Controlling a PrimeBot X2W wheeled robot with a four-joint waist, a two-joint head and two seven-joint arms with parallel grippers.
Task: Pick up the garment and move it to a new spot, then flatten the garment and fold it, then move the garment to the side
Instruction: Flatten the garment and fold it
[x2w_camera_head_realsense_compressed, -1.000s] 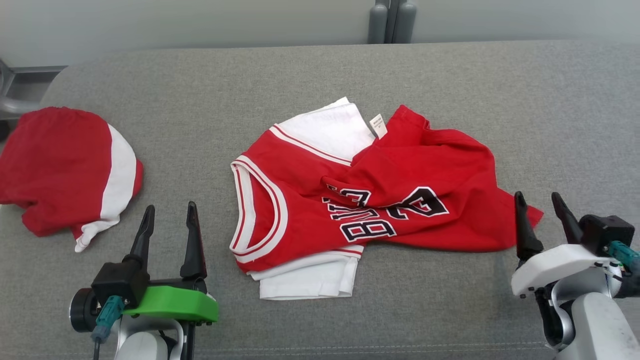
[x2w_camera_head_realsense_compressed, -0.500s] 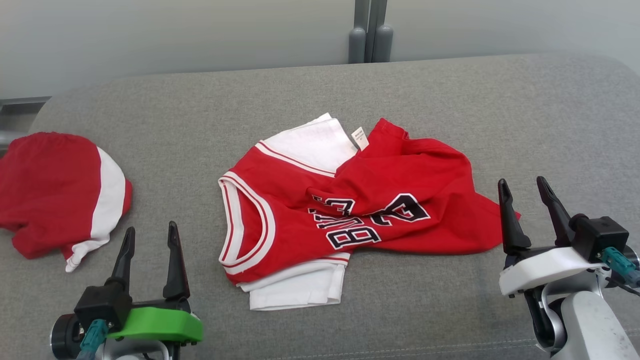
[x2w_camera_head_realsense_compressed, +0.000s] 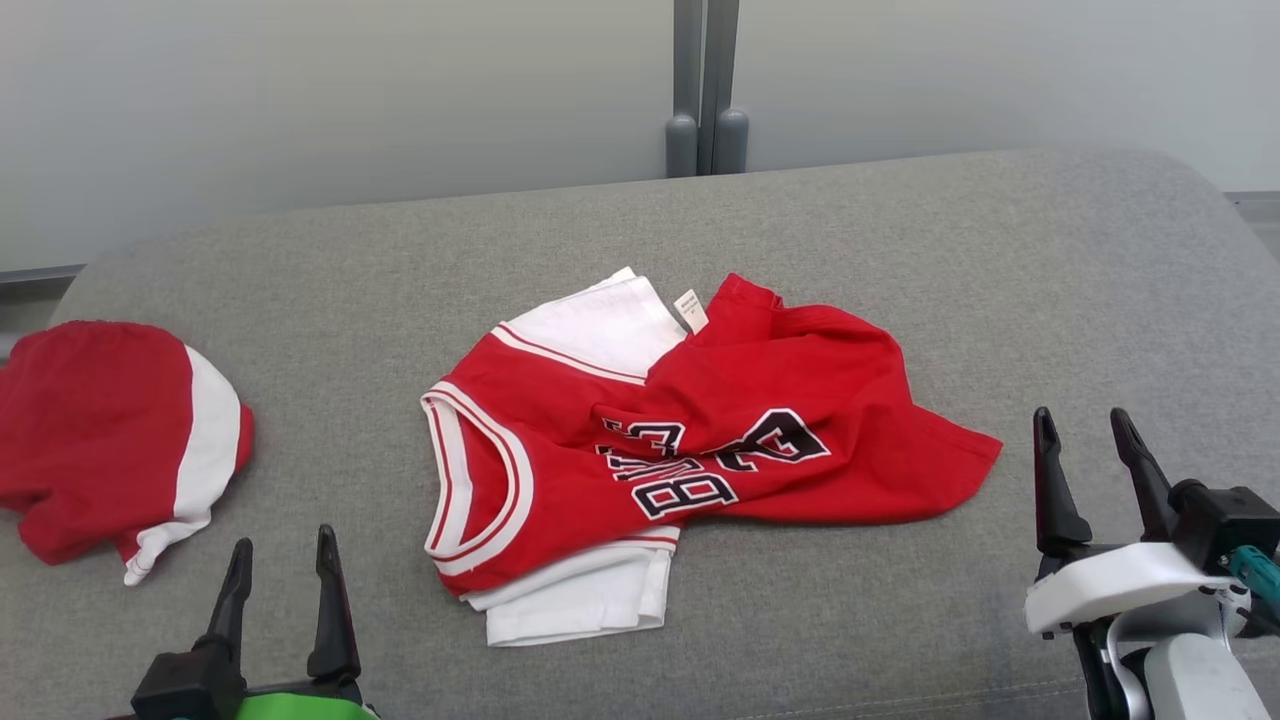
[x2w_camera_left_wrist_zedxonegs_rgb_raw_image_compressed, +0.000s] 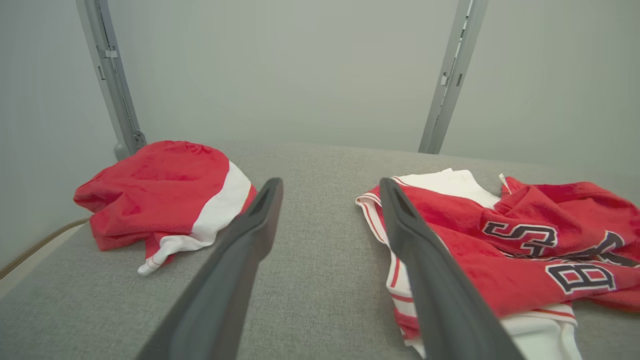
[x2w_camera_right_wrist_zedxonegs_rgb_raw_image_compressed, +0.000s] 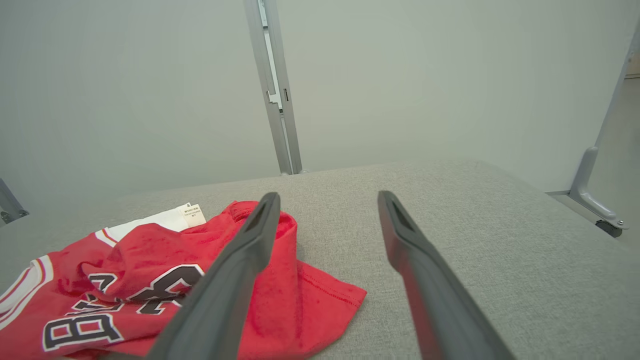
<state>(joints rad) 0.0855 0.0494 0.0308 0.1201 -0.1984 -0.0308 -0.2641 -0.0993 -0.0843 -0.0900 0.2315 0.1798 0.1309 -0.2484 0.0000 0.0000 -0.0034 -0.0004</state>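
Cloth (x2w_camera_head_realsense_compressed: 110, 430) in red and white sits far left on the table (x2w_camera_head_realsense_compressed: 900, 250), my left pincer (x2w_camera_head_realsense_compressed: 282, 540) hangs released, the crumpled jersey (x2w_camera_head_realsense_compressed: 700, 440) lies mid-table, and my right pincer (x2w_camera_head_realsense_compressed: 1082, 415) hovers released near its hem, flanking it, I judge, for the pickup.

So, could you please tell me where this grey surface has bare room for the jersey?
Widest: right of the crumpled red-and-white jersey, to the right edge of the grey padded surface. Also the strip behind the jersey, and the gap between it and the bundled red-and-white cloth. Crowded: centre and far left.
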